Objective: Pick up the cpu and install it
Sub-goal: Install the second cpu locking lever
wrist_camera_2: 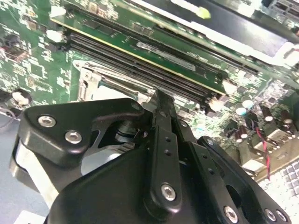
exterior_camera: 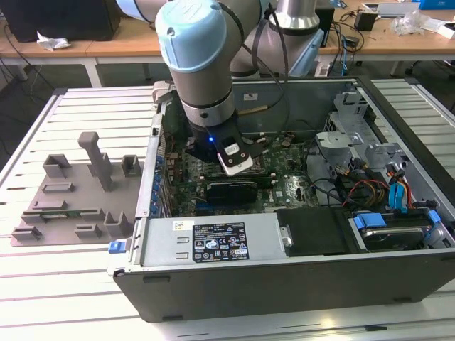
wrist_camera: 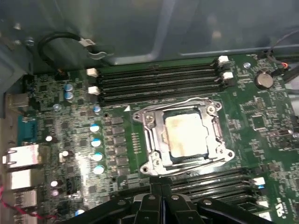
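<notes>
The cpu (wrist_camera: 185, 135) shows its pale silvery square top inside the metal frame of the socket (wrist_camera: 150, 140) on the green motherboard (wrist_camera: 257, 116). It lies flat there. My gripper (wrist_camera: 161, 190) hangs over the board beside the socket, between it and a bank of memory slots. Its fingers (wrist_camera_2: 159, 105) are pressed together with nothing seen between them. In the exterior view the arm's wrist (exterior_camera: 206, 106) reaches down into the open computer case (exterior_camera: 284, 291), over the middle of the board.
A grey moulded tray (exterior_camera: 71, 192) with upright posts lies on the slatted table at the exterior view's left. Inside the case are a power supply (exterior_camera: 213, 241), a drive bay with coloured cables (exterior_camera: 387, 192) and memory slots (wrist_camera: 159, 81) on both sides of the socket.
</notes>
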Action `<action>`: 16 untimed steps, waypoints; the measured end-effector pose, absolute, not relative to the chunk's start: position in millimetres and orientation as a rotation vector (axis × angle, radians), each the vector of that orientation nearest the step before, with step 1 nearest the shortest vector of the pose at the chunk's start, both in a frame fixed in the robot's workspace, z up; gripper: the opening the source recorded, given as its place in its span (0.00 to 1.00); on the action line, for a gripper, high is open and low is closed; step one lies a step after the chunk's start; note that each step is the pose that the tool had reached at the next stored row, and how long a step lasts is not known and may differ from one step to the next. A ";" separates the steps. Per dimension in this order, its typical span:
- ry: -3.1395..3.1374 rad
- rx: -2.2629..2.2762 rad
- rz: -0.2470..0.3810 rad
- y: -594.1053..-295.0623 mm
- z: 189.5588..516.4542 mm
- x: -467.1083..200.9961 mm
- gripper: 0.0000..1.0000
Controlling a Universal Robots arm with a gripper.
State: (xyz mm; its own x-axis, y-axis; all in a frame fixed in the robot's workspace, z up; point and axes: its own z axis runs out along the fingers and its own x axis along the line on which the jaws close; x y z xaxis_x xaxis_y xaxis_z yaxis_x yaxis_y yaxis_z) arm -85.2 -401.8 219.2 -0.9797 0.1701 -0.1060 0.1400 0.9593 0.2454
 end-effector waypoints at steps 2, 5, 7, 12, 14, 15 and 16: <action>2.983 0.248 0.346 -401.2 219.2 -77.5 0.11; 2.984 0.253 0.332 -398.2 219.1 -67.9 0.11; 2.984 0.253 0.324 -394.1 219.0 -63.9 0.11; 2.985 0.251 0.291 -376.6 218.9 -56.5 0.11; 2.986 0.250 0.275 -368.4 218.9 -54.5 0.11; 2.987 0.250 0.267 -365.4 218.9 -53.4 0.11; 2.987 0.249 0.260 -363.0 218.9 -52.4 0.11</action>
